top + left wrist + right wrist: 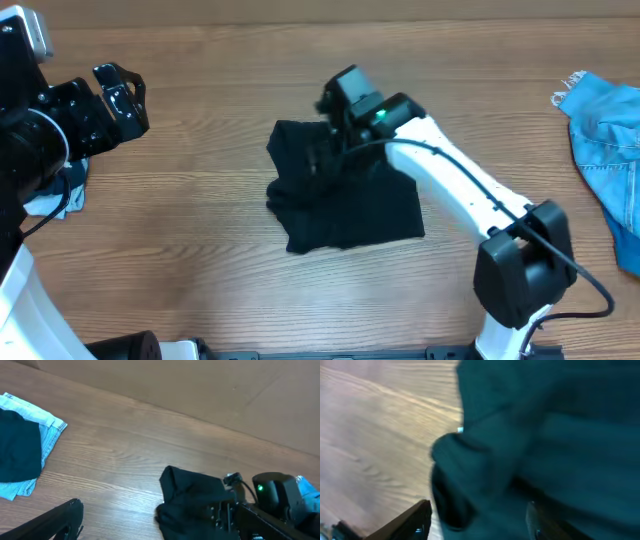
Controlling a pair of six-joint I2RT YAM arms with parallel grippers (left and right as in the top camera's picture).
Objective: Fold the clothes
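The clothes (350, 215) are being supported centrally, crumpled, by the worktop (200, 250). The right end effector (477, 522) is being held over them, jaws parted above bunched cloth; the left end effector (120, 95) is being held wide, empty.

Smooth wood-grain table (180, 250), faint sheen; clothes (340, 215) soft black cloth, matt, creased; blue garment (605, 135) denim, frayed edge, matt.

Two black garments were counted on the one wooden table (200, 290). One bright blue denim garment (610, 130) and one pale denim piece (50, 430) were noted. Two grippers were counted: the left gripper (120, 95) and the right gripper (325, 150).
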